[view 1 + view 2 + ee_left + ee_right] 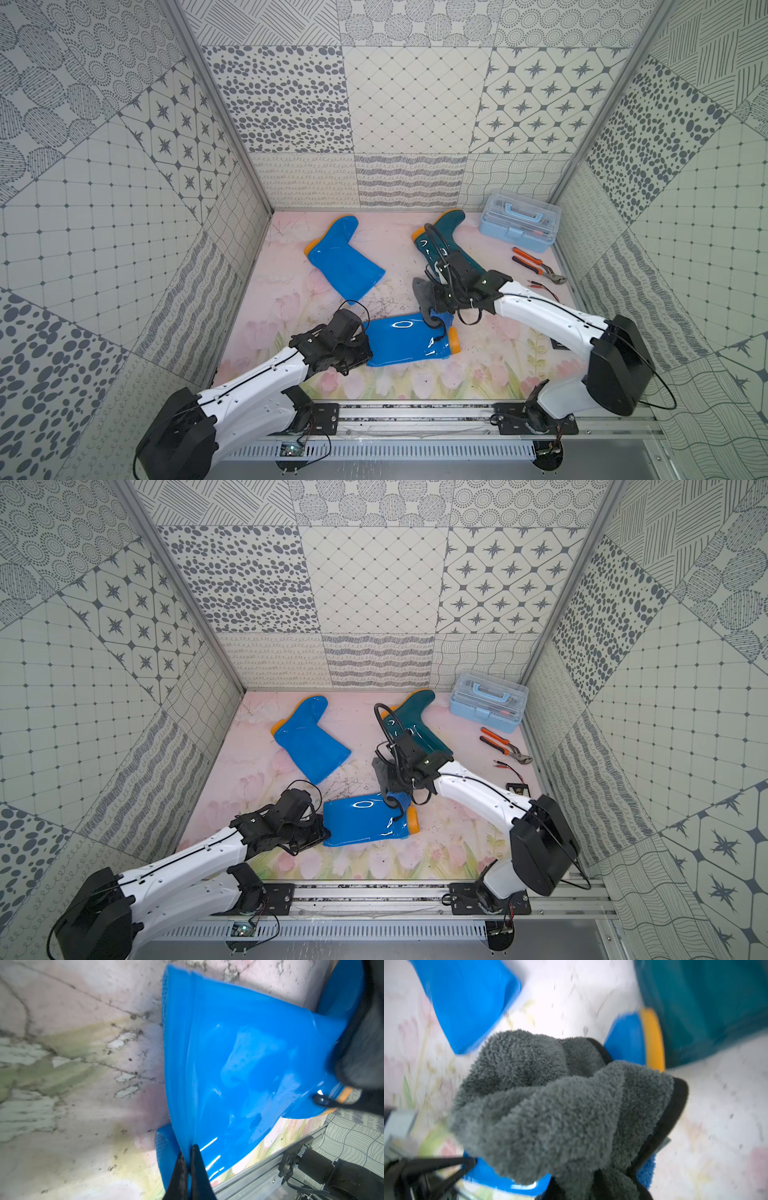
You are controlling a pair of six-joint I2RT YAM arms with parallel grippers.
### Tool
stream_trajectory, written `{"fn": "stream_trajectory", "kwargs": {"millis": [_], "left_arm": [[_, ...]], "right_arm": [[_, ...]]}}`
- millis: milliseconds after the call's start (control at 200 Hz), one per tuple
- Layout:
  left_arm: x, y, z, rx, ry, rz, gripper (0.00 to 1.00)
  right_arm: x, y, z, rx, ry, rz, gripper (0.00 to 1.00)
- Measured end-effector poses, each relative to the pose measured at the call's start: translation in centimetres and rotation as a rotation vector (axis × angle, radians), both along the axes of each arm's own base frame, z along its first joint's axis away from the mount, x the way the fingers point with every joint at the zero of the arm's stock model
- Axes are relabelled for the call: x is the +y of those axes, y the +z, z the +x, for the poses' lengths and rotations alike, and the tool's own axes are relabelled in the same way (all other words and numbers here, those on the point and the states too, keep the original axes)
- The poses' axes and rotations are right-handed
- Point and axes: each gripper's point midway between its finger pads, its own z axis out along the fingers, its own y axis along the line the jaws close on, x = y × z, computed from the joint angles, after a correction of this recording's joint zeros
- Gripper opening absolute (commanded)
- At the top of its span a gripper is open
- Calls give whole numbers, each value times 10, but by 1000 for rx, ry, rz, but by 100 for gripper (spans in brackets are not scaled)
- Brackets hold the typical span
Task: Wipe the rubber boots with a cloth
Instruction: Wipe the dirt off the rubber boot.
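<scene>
Three rubber boots lie on the floral floor. The near blue boot (405, 340) (363, 820) (239, 1064) lies on its side, its orange sole pointing right. My left gripper (369, 353) (188, 1150) is shut on the rim of that boot's shaft opening. The far blue boot (340, 257) (309, 742) lies at the back left, the teal boot (444, 241) (415, 725) at the back right. Bunched up in my shut right gripper (432, 309) (593, 1184) is the grey cloth (422, 291) (382, 771) (550, 1105), which hangs over the near boot's foot end.
A pale blue toolbox (519, 222) stands in the back right corner. Orange-handled pliers (536, 264) and thin probe wires (542, 286) lie in front of it. Patterned walls close in three sides, and a metal rail (415, 415) runs along the front edge.
</scene>
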Motion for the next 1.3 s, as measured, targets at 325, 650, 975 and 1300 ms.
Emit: {"fn": "stream_trajectory", "kwargs": {"millis": [325,650,975,1300], "left_arm": [[0,8,3,-27,5,-13,0],[0,6,2,-17,6,-4,0],[0,3,3,0,1,15,0],[5,2,-1,-5,0,23,0]], "right_arm": [[7,-2,59,-36,46,-82,0],[28,-46,-76,131,191,-62,0],[116,-29,-91,187,280,140,0],[192,-80,-116,332,377,284,0]]}}
